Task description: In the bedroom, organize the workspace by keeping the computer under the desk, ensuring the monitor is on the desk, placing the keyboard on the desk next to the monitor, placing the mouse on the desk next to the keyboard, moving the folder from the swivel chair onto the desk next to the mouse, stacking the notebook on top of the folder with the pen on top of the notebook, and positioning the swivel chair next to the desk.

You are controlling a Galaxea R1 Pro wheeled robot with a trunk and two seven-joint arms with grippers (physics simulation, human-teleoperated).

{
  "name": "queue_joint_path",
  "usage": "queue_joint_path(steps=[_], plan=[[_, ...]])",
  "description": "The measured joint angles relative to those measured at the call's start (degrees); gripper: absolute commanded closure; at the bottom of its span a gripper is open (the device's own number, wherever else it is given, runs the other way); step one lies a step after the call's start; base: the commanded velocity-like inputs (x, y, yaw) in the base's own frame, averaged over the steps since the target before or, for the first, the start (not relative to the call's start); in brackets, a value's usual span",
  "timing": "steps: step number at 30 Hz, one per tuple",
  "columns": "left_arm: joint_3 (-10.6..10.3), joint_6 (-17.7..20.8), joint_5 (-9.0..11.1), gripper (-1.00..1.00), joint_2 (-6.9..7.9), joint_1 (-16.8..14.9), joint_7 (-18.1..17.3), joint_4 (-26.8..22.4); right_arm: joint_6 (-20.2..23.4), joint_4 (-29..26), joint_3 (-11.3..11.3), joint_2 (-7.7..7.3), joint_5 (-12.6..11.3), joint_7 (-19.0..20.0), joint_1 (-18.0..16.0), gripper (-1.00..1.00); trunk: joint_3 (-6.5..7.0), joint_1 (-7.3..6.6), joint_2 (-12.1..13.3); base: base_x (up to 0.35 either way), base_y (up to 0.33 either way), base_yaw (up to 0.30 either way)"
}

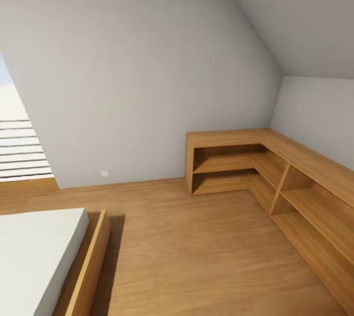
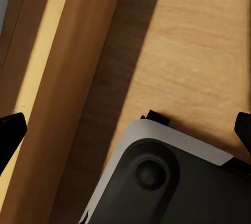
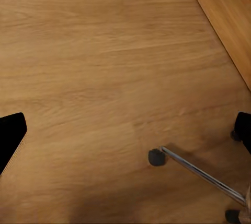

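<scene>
I am in the bedroom, an attic room with a sloped grey ceiling and a light wood plank floor [image 1: 196, 247]. A metal leg [image 3: 201, 172] and a black castor [image 3: 155, 157] of the swivel chair's star base lie on the floor under my right gripper [image 3: 126, 132]. That gripper is open, with nothing between its dark fingertips [image 3: 11, 135]. My left gripper [image 2: 125, 130] is open too and empty, hanging over the floor beside my own base [image 2: 172, 182]. The desk, computer, monitor, keyboard, mouse, folder, notebook and pen are out of view.
A bed with a white mattress [image 1: 34, 252] and a wooden frame [image 1: 88, 267] stands at the lower left, close to my base. A low L-shaped light-wood cabinet [image 1: 275, 168] runs along the right wall and corner. A slatted window [image 1: 19, 149] is at the far left.
</scene>
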Motion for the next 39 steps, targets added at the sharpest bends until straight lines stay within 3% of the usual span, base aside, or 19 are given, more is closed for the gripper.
queue_joint_path(steps=[39], plan=[[0.0,0.0,0.0,-1.00,0.00,0.0,0.0,0.0,0.0,0.0,0.0,-0.09,0.3,0.0,0.0,-1.00,0.36,0.00,0.0,0.326,0.000,-0.007]])
